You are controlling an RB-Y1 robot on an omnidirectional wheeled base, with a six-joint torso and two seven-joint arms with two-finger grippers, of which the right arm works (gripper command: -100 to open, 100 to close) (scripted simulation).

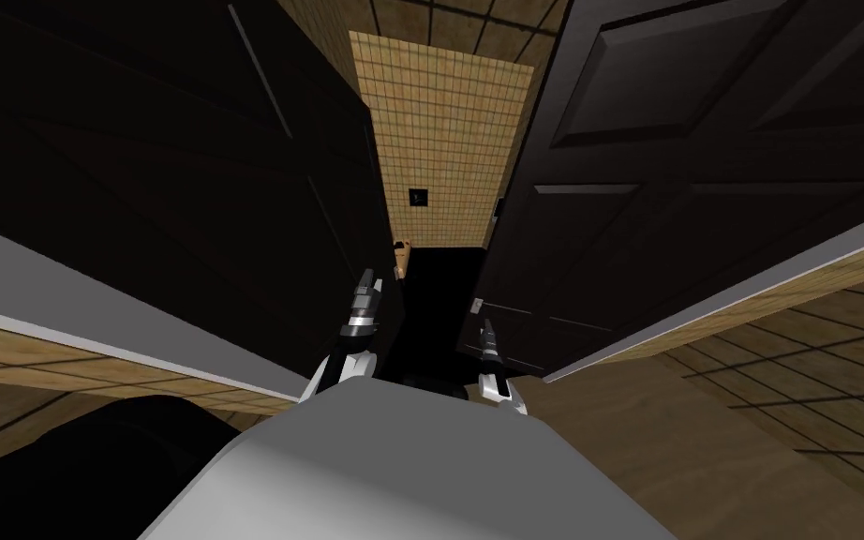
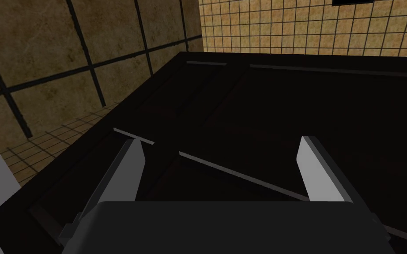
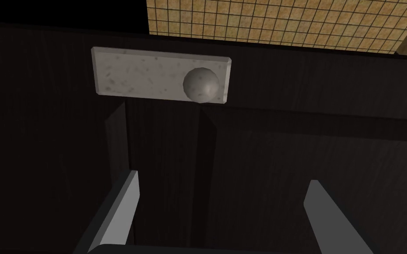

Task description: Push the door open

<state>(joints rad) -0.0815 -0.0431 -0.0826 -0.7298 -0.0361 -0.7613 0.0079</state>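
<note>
Right gripper (image 3: 222, 176): fingers are held apart and pointed at the dark door (image 3: 264, 167), with its grey knob (image 3: 201, 84) and plate (image 3: 141, 77) just beyond the fingertips. Left gripper (image 2: 219, 139): fingers are likewise apart, faced by a second dark panelled door (image 2: 286, 110). A tiled wall (image 1: 444, 131) is seen between the doors.

Dark square (image 1: 418, 197) on the tiled wall (image 1: 444, 112): too small to tell. Orange thing (image 1: 402, 255) partly hidden behind left door (image 1: 186, 187).
</note>
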